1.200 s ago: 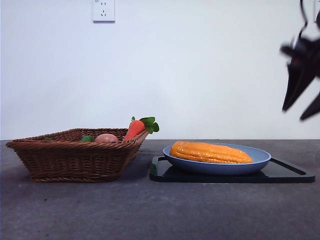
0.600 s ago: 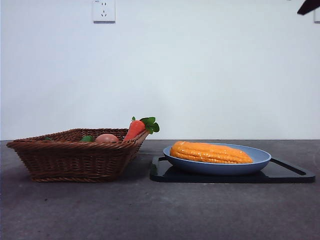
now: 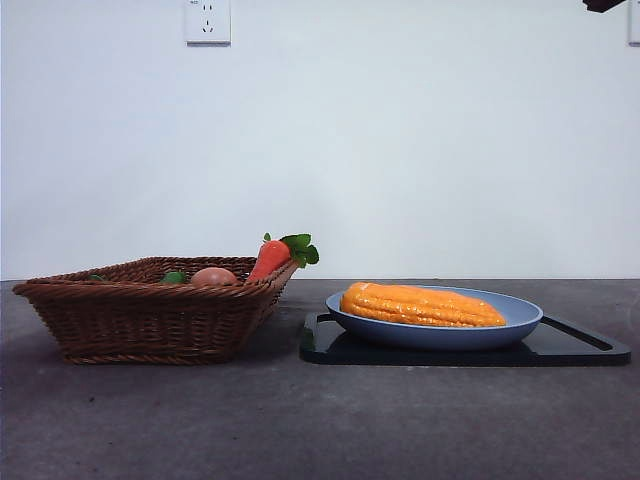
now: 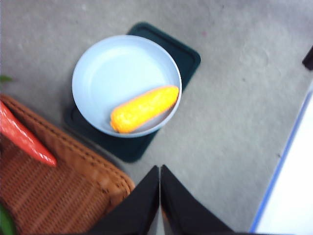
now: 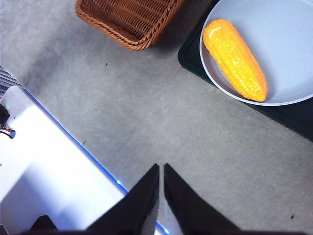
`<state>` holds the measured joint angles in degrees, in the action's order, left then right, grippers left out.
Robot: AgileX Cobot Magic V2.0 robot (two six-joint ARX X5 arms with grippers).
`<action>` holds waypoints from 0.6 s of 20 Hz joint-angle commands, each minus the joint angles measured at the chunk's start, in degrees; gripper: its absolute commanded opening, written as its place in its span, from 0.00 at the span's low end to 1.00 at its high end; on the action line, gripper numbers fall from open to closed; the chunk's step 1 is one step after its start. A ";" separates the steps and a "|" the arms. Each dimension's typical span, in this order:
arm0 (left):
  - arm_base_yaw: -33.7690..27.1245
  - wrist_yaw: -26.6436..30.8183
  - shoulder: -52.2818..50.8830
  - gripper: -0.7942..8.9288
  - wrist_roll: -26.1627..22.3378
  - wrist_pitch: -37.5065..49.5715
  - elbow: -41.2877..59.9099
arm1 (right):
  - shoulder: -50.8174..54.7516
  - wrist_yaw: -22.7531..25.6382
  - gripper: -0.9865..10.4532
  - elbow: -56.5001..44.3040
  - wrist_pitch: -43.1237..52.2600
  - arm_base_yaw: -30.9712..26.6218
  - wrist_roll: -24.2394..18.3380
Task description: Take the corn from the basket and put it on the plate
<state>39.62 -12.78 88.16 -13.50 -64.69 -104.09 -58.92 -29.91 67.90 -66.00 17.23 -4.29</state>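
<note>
The orange-yellow corn [image 3: 422, 305] [image 4: 144, 108] [image 5: 235, 58] lies flat in the light-blue plate [image 3: 520, 322] [image 4: 112, 68] [image 5: 288, 49], free of any gripper. To its left stands the brown wicker basket [image 3: 140, 315] [image 4: 63, 191] [image 5: 127, 19]. High above the table near the basket's corner, my left gripper [image 4: 160, 171] is shut and holds nothing. Shut and bare as well, my right gripper [image 5: 161, 169] hangs high over bare table, well away from the plate. A black arm tip [image 3: 603, 5] shows at the top right of the front view.
The plate rests on a flat black tray [image 3: 580, 345] [image 4: 188, 54]. In the basket lie a carrot with green leaves [image 3: 272, 256] [image 4: 24, 137], a peach-coloured egg-like thing [image 3: 213, 276] and something green [image 3: 173, 277]. A white socket [image 3: 207, 20] is on the wall.
The dark arm at the right of the front view has risen out of the picture; only a black tip remains at the top right corner. The corn, plate and basket have not moved.
</note>
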 commanded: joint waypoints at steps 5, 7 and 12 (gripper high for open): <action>0.37 -0.09 0.02 0.09 0.52 7.32 -1.70 | -0.55 -0.07 0.09 1.11 2.01 0.15 0.59; 0.37 -0.09 0.02 0.09 0.52 10.10 -1.70 | -0.55 -0.04 0.09 1.11 3.93 0.15 0.59; -0.24 -0.04 -0.17 0.09 0.11 15.17 -1.70 | -0.52 -0.04 0.09 1.11 7.69 0.15 0.59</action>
<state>39.20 -12.75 88.05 -13.63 -50.09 -104.09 -58.94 -29.85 67.90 -58.57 17.21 -4.05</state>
